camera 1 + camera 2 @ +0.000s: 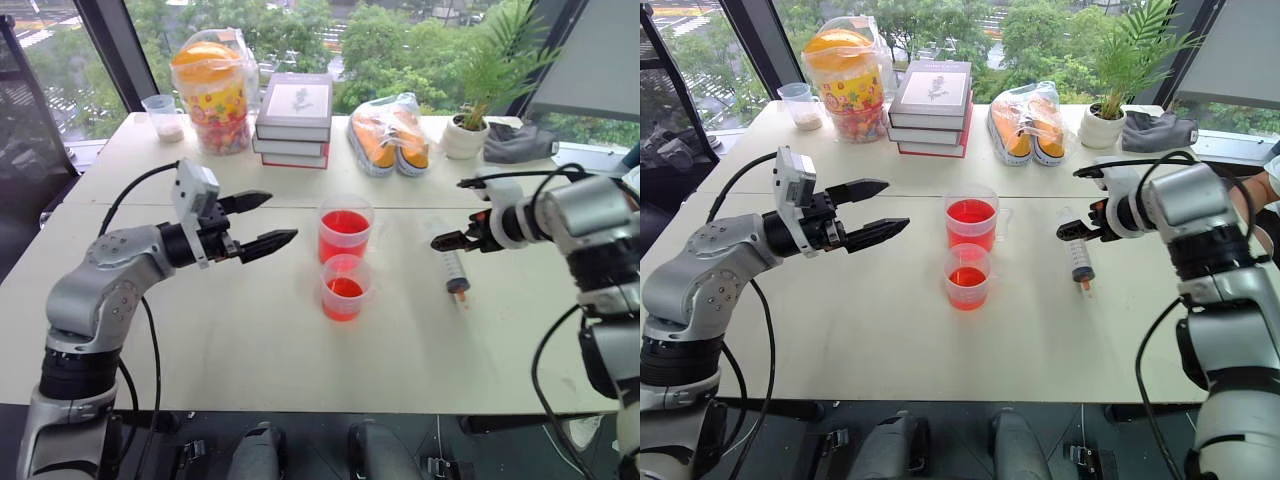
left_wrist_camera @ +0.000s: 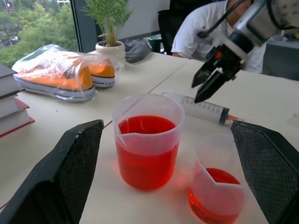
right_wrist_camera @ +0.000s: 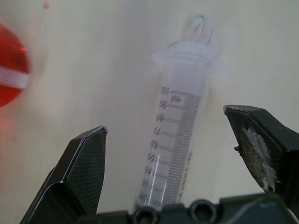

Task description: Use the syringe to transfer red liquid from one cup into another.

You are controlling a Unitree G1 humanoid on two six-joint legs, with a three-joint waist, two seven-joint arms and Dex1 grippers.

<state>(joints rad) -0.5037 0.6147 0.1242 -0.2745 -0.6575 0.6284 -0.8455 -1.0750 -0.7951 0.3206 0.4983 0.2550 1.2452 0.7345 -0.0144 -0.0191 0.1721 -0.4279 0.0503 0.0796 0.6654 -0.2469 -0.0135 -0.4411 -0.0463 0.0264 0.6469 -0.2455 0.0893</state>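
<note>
Clear plastic syringe [image 1: 454, 268], right of centre on the surface, looks light, stiff, slippery: grip mid-barrel. Right claw [image 1: 447, 241] hovers spread above it; left claw [image 1: 262, 221] spread.

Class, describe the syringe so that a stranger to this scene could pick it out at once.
Start at the white table, then find the two clear cups of red liquid near its middle. To their right lies the syringe: long, clear, orange-tipped, the only thing lying flat there.
</note>
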